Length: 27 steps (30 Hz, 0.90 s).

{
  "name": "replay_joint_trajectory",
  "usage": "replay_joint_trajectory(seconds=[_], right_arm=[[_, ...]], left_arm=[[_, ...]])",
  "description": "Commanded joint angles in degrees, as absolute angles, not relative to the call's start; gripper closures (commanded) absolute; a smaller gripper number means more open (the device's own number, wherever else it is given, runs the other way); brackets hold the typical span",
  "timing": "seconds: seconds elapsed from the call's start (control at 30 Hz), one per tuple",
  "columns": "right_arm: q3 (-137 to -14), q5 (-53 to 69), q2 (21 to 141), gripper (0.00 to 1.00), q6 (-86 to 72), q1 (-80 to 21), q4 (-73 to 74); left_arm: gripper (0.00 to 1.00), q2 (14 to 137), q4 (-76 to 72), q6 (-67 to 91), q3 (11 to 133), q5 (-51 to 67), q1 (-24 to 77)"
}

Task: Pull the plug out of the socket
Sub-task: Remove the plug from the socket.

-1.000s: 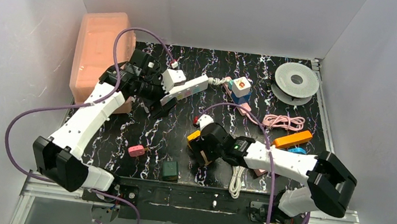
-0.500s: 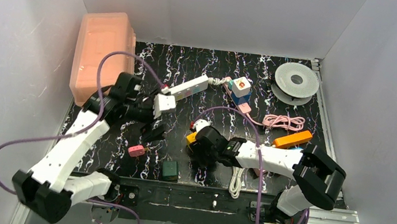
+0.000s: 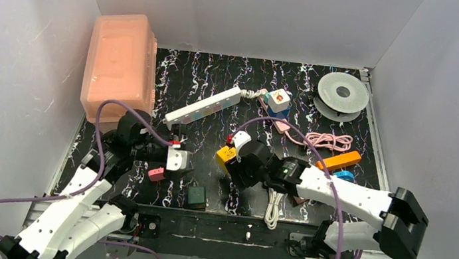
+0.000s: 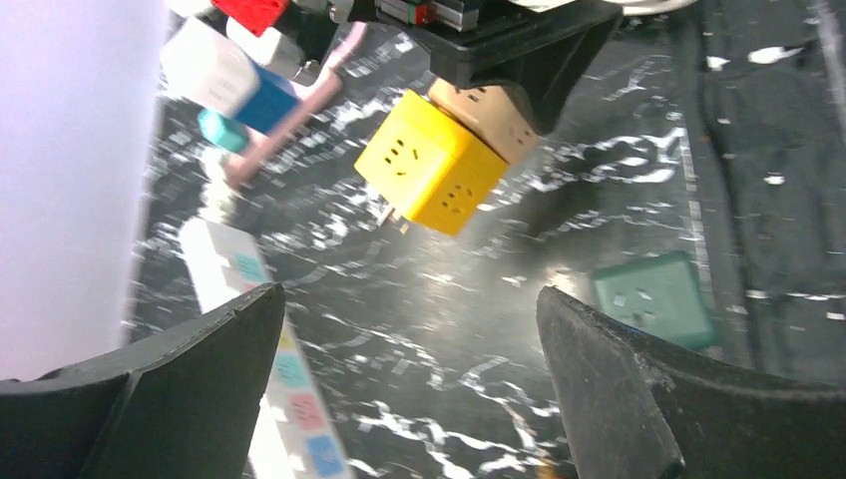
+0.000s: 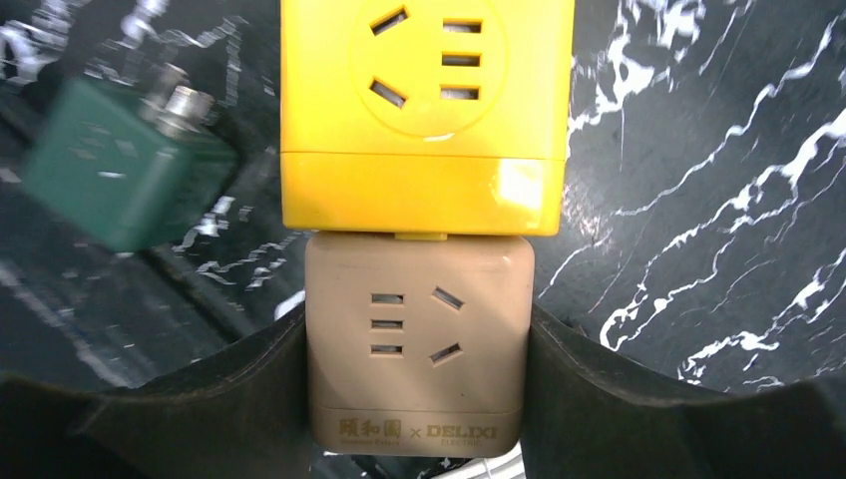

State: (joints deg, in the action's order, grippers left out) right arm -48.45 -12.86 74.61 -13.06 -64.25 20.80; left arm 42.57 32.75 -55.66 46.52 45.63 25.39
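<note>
**A:** Where is the socket?

**B:** The socket (image 3: pixel 203 108) lies flat on the dark marbled table (image 3: pixel 220 75), in the far half and a little left of centre. It slants from near-left to far-right. Its white cord (image 3: pixel 255 94) leaves the far-right end, just beside a white and blue cube (image 3: pixel 277 100).

**A:** And the plug?

**B:** From above, nothing stands in its row of pastel faces. The left wrist view shows part of that row, and it is bare too. Whether something small sits there, I cannot tell.

**A:** What are the arms doing?

**B:** Neither touches the strip. The left gripper (image 4: pixel 407 297) hangs nearer and to the left of it, with its jaws spread wide and nothing between them. The right gripper (image 5: pixel 419 339) is to the right and nearer. Its jaws pinch a tan cube (image 5: pixel 419 389) by two opposite sides. A yellow cube (image 5: pixel 419 110) sits flush against the tan cube's front face.

**A:** So which step is this?

**B:** I judge the work is on the cube pair, which looks like one adapter plugged into another, and the strip is left alone. The right arm seems to be securing the base.

**A:** What does the next move need?

**B:** The free left gripper would have to cross to the yellow cube and take it squarely across its flat sides. It would then draw straight away from the tan one, without twisting, while the right grip holds firm. It should keep clear of the green cube (image 3: pixel 196 197) lying near.
</note>
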Motion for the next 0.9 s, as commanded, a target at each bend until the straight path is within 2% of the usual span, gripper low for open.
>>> replay_joint_trajectory(seconds=[0.0, 0.17, 0.37, 0.67, 0.87], right_arm=[[-58.37, -6.59, 68.41, 0.99, -10.12, -64.03, 22.72], [-62.57, 7.95, 63.77, 0.99, -11.64, -61.15, 23.65], [-65.93, 21.71, 62.91, 0.99, -13.68, -57.22, 25.34], [-71.54, 28.78, 66.14, 0.99, -14.84, -55.77, 28.17], [-74.77, 29.28, 69.42, 0.99, -15.88, -55.70, 29.67]], left_arm=[[0.02, 38.08, 18.89, -62.07, 45.17, 45.49, 26.69], [0.02, 32.61, 17.98, -73.55, 44.21, 48.80, 27.16], [0.02, 29.21, 29.07, -88.86, 47.71, 51.61, 27.42], [0.02, 24.79, 29.37, -97.27, 45.72, 56.80, 27.60], [0.02, 26.98, 29.79, -98.71, 45.80, 55.93, 28.45]])
